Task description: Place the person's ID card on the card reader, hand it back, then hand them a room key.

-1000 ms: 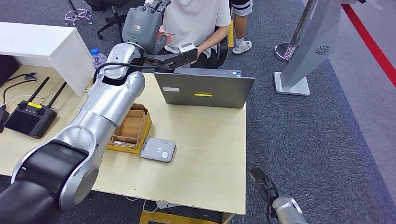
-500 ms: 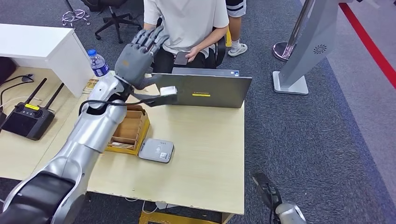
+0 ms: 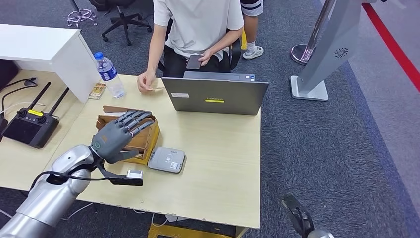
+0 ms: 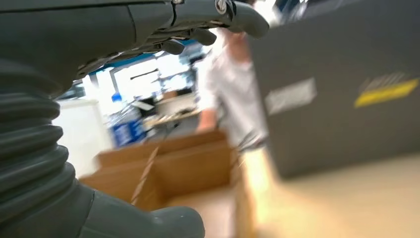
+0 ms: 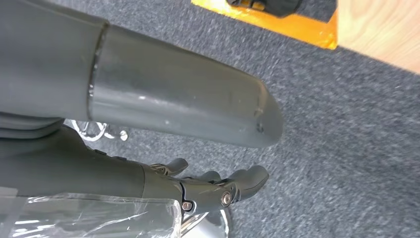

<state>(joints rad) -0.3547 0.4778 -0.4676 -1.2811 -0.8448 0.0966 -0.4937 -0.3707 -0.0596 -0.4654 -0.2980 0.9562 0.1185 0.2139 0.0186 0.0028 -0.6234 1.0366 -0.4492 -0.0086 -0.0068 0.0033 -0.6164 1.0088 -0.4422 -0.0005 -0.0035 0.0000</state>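
Note:
My left hand [image 3: 117, 138] hovers over the wooden card box [image 3: 150, 142] with its fingers spread and nothing in it. The blurred left wrist view has those fingers [image 4: 208, 15] above the box [image 4: 193, 166]. The grey card reader [image 3: 167, 159] lies on the table beside the box, with nothing on it. Across the table, a person's hand [image 3: 146, 81] rests on the tabletop holding a thin card [image 3: 157, 89]. My right hand [image 3: 297, 217] hangs low beside the table's front right corner, its fingers [image 5: 218, 187] loosely apart above the carpet.
A grey laptop [image 3: 215, 96] stands at the far edge with its back to me. A water bottle [image 3: 109, 73] is at the far left. A black remote controller [image 3: 29, 126] lies on the left table. The person's other hand holds a phone [image 3: 193, 61].
My left arm has drawn back from the person and come down over the card box. The person's hand now rests on the table with the card.

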